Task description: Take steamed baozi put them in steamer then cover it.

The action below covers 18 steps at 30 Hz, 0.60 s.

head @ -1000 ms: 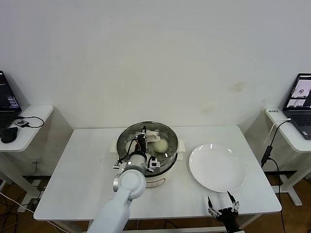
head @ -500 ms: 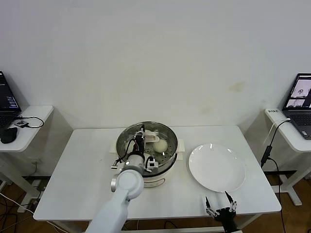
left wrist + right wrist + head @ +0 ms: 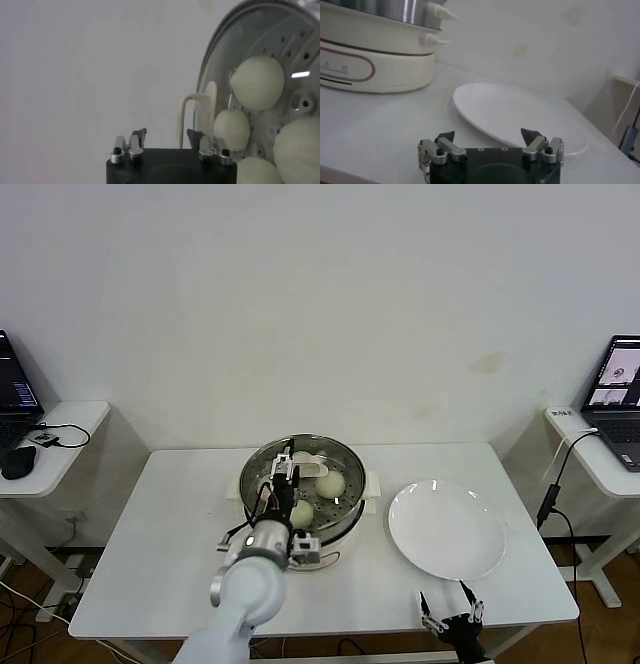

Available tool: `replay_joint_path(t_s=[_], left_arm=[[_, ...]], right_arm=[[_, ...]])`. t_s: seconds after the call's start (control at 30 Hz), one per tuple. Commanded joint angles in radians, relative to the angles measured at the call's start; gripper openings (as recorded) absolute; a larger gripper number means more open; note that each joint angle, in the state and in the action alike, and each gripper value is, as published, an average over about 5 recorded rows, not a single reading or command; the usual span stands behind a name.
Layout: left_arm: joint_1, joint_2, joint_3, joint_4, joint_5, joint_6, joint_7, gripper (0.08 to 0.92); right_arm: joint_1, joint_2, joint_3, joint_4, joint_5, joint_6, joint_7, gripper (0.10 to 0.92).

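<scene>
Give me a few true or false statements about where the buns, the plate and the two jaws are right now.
1. The white plate holds no buns. True.
2. The left gripper is over the steamer, jaws open. True.
3. The right gripper grips the plate. False: it sits open at the table's near edge, off the plate.
4. The steamer is covered. True: its glass lid is on, with baozi visible through it.

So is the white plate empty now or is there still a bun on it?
Empty. The plate shows bare white in the head view, and the buns lie in the steamer.
</scene>
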Motion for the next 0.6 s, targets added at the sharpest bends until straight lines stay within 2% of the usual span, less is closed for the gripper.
replay_joint_path(t_s=[0.03, 0.13, 0.2, 0.33, 0.43, 0.6], left_arm=[[0.349, 0.113, -0.106, -0.367, -0.268, -0.046, -0.083, 0.780], [0.475, 0.176, -0.193, -0.402, -0.533, -0.117, -0.213, 0.816], [0.544, 0.204, -0.279, -0.387, -0.833, -0.219, -0.288, 0.821], [0.641, 0.189, -0.453, -0.291, -1.402, -0.465, -0.379, 0.823], [0.686, 0.173, -0.510, -0.239, -1.597, -0.500, -0.437, 0.823], [0.737, 0.161, -0.540, -0.187, -1.725, -0.558, -0.461, 0.823]], right_arm=[[-0.001, 0.000, -0.001, 0.001, -0.003, 0.001, 0.000, 0.823], [-0.005, 0.000, -0.006, 0.007, -0.002, 0.003, 0.000, 0.823], [-0.009, -0.002, -0.010, 0.014, 0.003, 0.007, 0.000, 0.823], [-0.024, -0.014, -0.024, 0.042, 0.030, 0.011, 0.007, 0.823], [-0.044, -0.036, -0.047, 0.078, 0.072, 0.003, 0.014, 0.823], [-0.080, -0.084, -0.091, 0.136, 0.153, -0.028, 0.022, 0.823]])
